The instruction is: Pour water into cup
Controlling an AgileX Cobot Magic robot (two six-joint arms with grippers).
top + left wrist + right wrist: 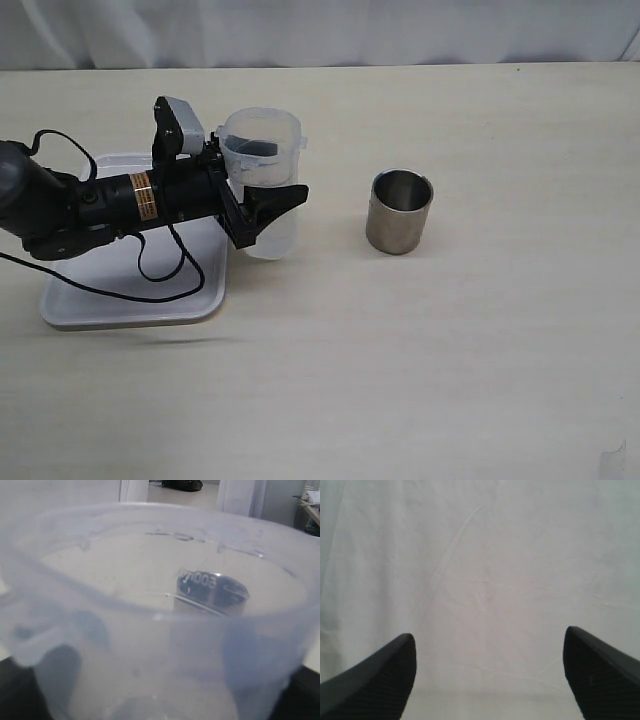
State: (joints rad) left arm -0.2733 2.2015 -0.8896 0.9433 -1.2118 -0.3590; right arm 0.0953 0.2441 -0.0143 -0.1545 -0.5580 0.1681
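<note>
Two fingers (275, 198) of the left end effector (262, 178) are straddling the tall translucent plastic beaker (262, 140) (pinching? cannot tell), needing a firm, level hold.

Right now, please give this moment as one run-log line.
left end effector: around upright beaker, grip unclear | right end effector: open, empty | cup: upright, apart from beaker | pour: not started

Left arm (95, 200) extended low, near horizontal, from left edge of exterior view. Left gripper (265, 178) jaws apart, whether clamped unclear. Right gripper (489, 635) jaws spread wide, black fingers (375, 680) smooth.
</note>
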